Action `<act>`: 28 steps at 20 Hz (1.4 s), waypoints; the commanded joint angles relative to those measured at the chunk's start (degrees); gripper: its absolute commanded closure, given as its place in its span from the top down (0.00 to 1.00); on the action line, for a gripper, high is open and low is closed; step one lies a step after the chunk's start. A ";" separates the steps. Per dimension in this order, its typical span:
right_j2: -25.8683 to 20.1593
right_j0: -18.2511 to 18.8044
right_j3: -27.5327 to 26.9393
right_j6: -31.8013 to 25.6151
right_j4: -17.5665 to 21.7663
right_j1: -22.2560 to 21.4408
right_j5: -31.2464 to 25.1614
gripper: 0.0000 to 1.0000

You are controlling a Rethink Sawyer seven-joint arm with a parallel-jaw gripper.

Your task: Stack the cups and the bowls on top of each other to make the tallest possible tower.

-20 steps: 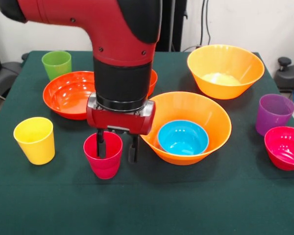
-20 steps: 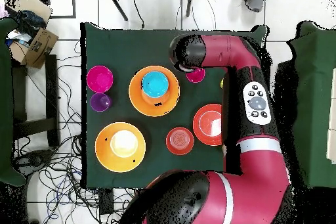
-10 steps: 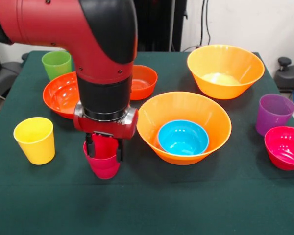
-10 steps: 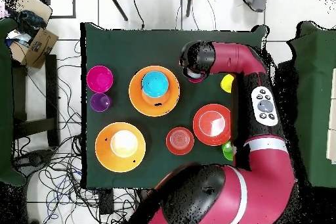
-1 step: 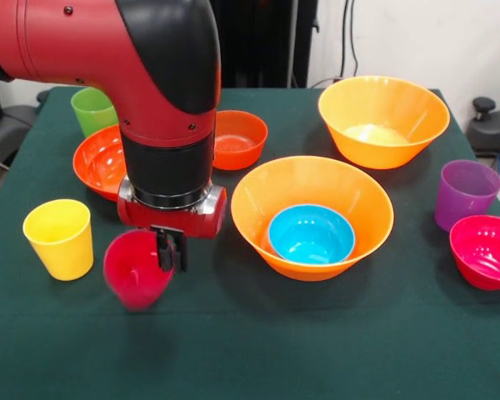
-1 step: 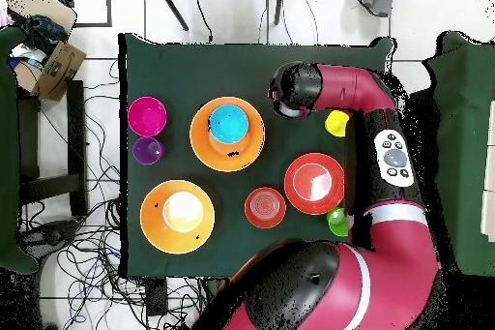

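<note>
Pincer-wise, my gripper is clamped on the crimson-pink cup, which is tipped so its mouth faces the camera, lower left of centre in the front view. It looks blurred there, so I can't say whether it's touching the cloth.

Surface is a dark green table, cloth-covered by the look of it. Behind it there's a white wall with some cables, and a black chair part pokes in at the right edge.

Front view, rest of the stuff: yellow cup at left, green cup upper left, wide red-orange bowl partly behind my arm, small red-orange bowl near top centre. Blue bowl sits inside the middle orange bowl; second orange bowl upper right. Purple cup and magenta bowl are close together at the right edge.

Overhead view shows what the front one can't: tiled floor with tangled cables, a cardboard box upper left. But my arm covers the held cup almost entirely there.

No readable labels or writing anywhere.
</note>
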State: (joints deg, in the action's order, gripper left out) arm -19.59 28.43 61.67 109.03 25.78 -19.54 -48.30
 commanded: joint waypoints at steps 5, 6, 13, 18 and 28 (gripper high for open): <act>-4.54 -0.44 2.70 -16.93 2.14 1.51 -5.37 0.00; -4.63 -0.41 2.76 -17.02 2.16 1.53 -5.30 0.00; -4.91 -0.17 3.08 -16.91 2.67 1.93 -3.67 0.00; -4.98 -0.13 3.25 -16.40 3.09 1.96 -2.63 0.00; -2.30 -0.96 3.00 -13.11 5.40 1.32 -0.24 1.00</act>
State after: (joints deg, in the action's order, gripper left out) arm -21.15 28.38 61.67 109.03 25.98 -18.23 -48.30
